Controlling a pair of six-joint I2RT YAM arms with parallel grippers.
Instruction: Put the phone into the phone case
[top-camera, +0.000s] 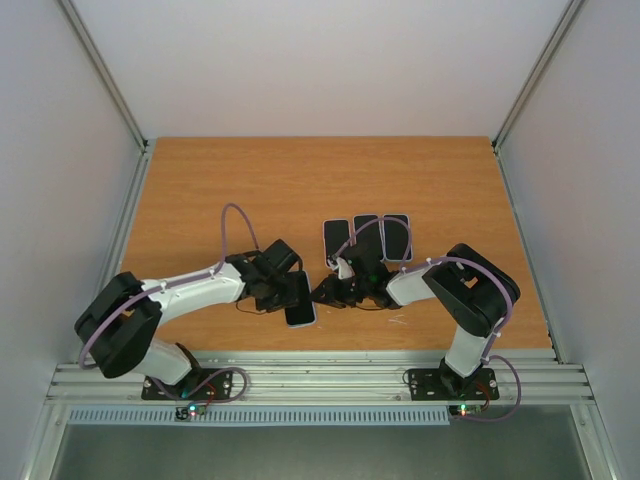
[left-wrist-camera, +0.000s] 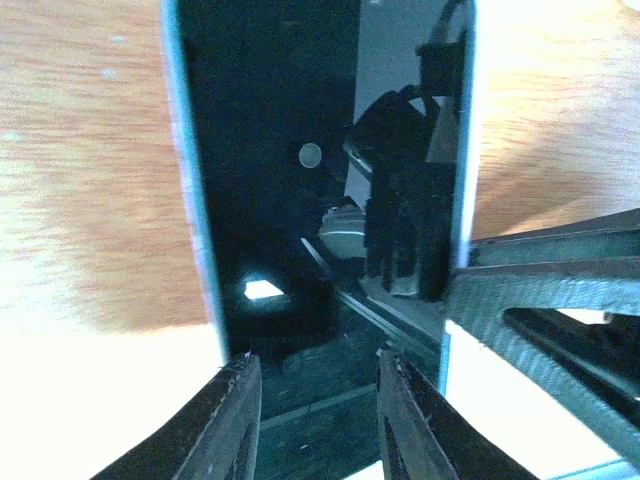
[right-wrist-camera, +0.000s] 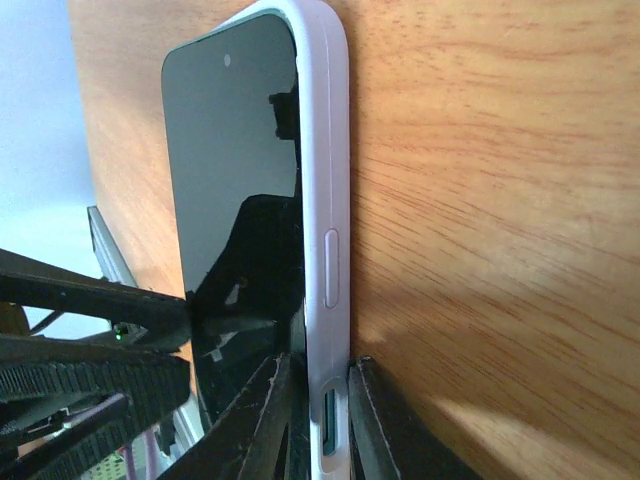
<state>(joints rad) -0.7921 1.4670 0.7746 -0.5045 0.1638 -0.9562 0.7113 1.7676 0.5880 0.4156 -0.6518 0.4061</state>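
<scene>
Black glass-fronted phone (top-camera: 300, 298) sits inside pale white plastic phone case (right-wrist-camera: 325, 150), flat at 6 o'clock of orange-brown wooden table (top-camera: 200, 200). Right gripper (right-wrist-camera: 320, 378) clenched on case rim near middle of long right side. Left gripper (left-wrist-camera: 315, 410) over screen, fingers parted, grasping nothing. Three dark flat slabs (top-camera: 366, 238) in row, 1 o'clock from phone.

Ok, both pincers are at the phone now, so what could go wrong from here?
1. The right pincer pinches only one long side of the case, so the phone could pivot or slip out.
2. The left pincer stands open, close against the screen. A push from it might lever the phone out of the case.
3. The three dark phones or cases lie just behind the right arm, and a swing could bump them.
</scene>
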